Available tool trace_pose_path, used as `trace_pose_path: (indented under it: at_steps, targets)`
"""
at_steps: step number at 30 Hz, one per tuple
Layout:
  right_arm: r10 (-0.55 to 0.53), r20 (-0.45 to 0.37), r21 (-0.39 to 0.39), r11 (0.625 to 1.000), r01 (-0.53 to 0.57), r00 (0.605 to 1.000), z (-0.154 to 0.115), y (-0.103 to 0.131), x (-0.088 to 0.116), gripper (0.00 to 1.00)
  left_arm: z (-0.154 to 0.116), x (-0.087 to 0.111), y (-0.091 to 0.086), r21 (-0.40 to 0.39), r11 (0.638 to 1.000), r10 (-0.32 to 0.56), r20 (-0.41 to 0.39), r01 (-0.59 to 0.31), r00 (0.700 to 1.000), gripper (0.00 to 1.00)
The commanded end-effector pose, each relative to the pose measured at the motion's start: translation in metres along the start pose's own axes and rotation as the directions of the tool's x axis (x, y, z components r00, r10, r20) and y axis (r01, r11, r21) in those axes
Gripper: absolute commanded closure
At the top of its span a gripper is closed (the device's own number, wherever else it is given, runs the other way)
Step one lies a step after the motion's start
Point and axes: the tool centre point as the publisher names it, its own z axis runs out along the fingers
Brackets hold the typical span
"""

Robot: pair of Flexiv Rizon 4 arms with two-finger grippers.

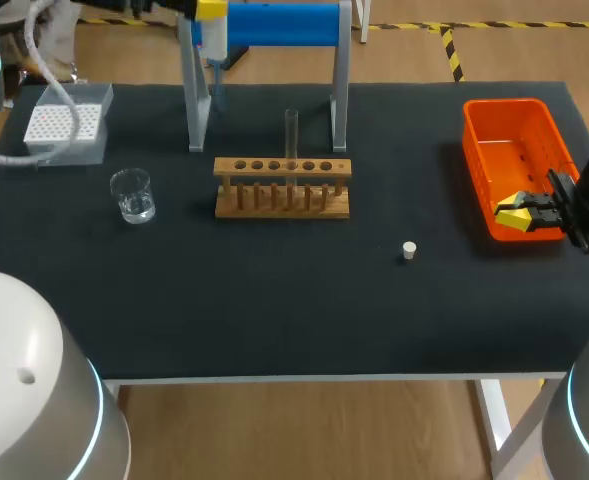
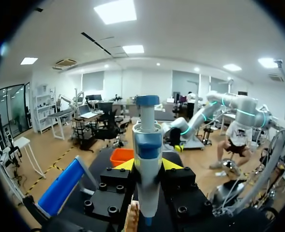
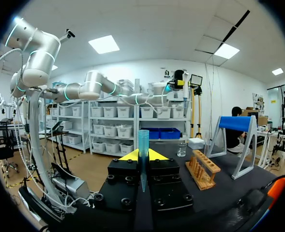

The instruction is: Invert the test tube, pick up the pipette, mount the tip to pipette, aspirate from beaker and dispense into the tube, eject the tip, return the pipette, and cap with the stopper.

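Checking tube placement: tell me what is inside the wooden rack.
One clear test tube stands upright in a middle hole of the wooden rack; the other holes look empty. Its lower end is mostly hidden behind the rack's bars.

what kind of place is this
Probably a robot lab's mock chemistry bench: a test tube rack and beaker stand on the table, the left gripper holds a pipette, and the right gripper holds a tip.

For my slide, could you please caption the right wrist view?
Right gripper shut on a blue pipette tip, wooden rack and beaker ahead.
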Motion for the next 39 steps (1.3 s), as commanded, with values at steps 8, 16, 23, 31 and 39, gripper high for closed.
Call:
trace_pose_path:
  at_steps: [8,16,23,31,39]
  targets:
    - [-0.001,0.001,0.001,1.000,0.001,1.000,-0.001,0.000,0.001,1.00,0.054,0.046,-0.015,0.057,0.998,-0.003,0.125,-0.004,0.992,1.00]
    - [-0.001,0.001,0.001,1.000,0.001,1.000,-0.001,0.000,0.001,1.00,0.074,0.053,-0.019,0.063,0.998,-0.003,0.144,-0.006,0.990,1.00]
    - [-0.001,0.001,0.001,1.000,0.001,1.000,-0.001,0.000,0.001,1.00,0.091,0.056,-0.023,0.062,0.998,0.008,0.138,-0.017,0.990,1.00]
    - [-0.001,0.001,0.001,1.000,0.001,1.000,-0.001,0.000,0.001,1.00,0.108,0.060,-0.025,0.056,0.998,0.007,0.125,-0.014,0.992,1.00]
    - [-0.001,0.001,0.001,1.000,0.001,1.000,-0.001,0.000,0.001,1.00,0.113,0.066,-0.025,0.053,0.998,0.010,0.119,-0.016,0.993,1.00]
